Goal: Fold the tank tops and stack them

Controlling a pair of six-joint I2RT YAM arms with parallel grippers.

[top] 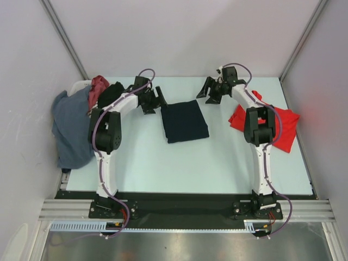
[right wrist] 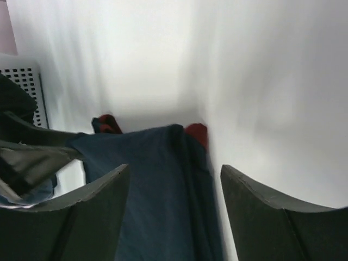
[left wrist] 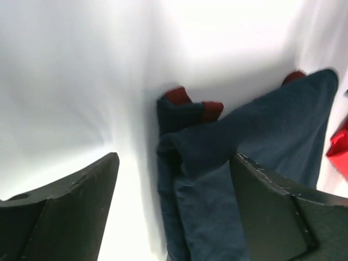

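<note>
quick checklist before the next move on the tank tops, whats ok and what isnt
1. Left gripper free of cloth: ok, its fingers stand wide apart over the dark navy tank top with maroon trim.
2. Right gripper free of cloth: ok, open above the same top.
3. Navy top folded: ok, it lies as a compact rectangle mid-table.
4. Bright red tank top folded: not ok, it lies rumpled at the right edge.
5. Tops stacked: not ok, bare table lies between them.
6. How the red top lies under the right arm: cannot tell, the arm hides that part.
</note>
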